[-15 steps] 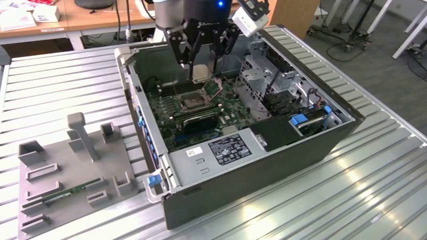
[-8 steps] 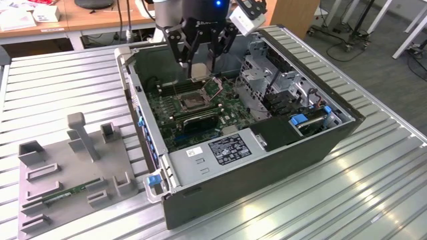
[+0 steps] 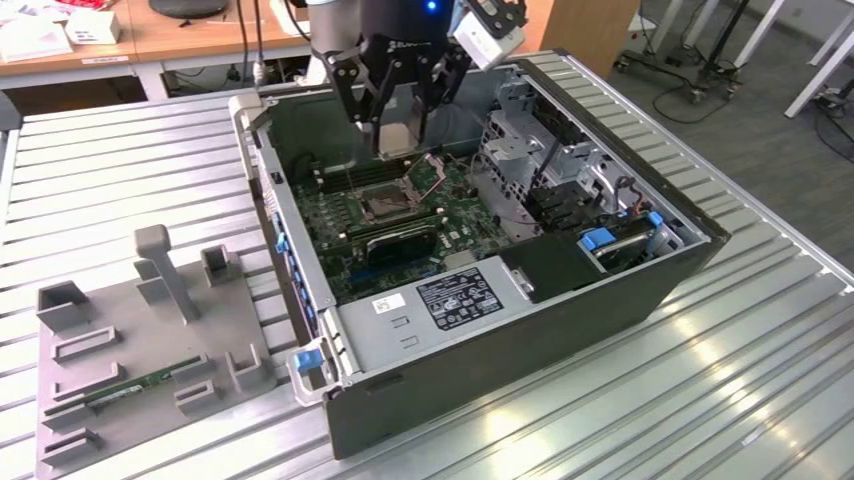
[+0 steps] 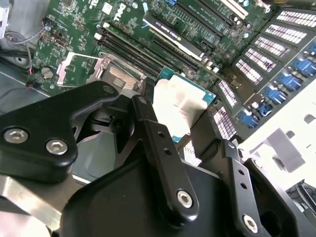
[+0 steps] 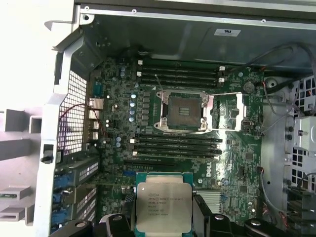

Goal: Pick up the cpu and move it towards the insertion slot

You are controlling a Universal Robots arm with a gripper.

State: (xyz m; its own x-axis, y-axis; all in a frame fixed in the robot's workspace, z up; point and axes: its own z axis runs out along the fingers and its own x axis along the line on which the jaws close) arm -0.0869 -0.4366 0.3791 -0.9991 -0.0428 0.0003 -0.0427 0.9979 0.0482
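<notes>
My gripper [image 3: 396,135] hung above the open computer case [image 3: 667,270], over the motherboard [image 3: 387,225]. Its fingers [image 5: 200,215] were closed on the cpu [image 5: 163,206], one on each of two opposite edges, holding the chip clear of the board.

Cpu, as seen in the first wrist view: thin square, silver-grey metal lid with faint print, set on a teal-green base that showed as a narrow rim around the lid. Lid faced up toward the camera. In the second wrist view the cpu [image 4: 180,106] caught strong light and its lid looked nearly white, the green rim still plain at the outer corner. In the exterior view the cpu [image 3: 398,140] showed as a pale tile between the dark fingers.

The insertion slot [image 5: 185,111] lay on the motherboard below, apart from the cpu, with several long black memory slots [image 5: 177,145] between the two. Slot: dark square socket, silver bracket around it, the bracket's lid plate [image 5: 227,111] swung open and standing up at an angle just beside it. In the exterior view the insertion slot [image 3: 382,205] sat just below the gripper.

Beside the case, a grey fixture tray [image 3: 94,370] carried a green memory stick [image 3: 131,387].
</notes>
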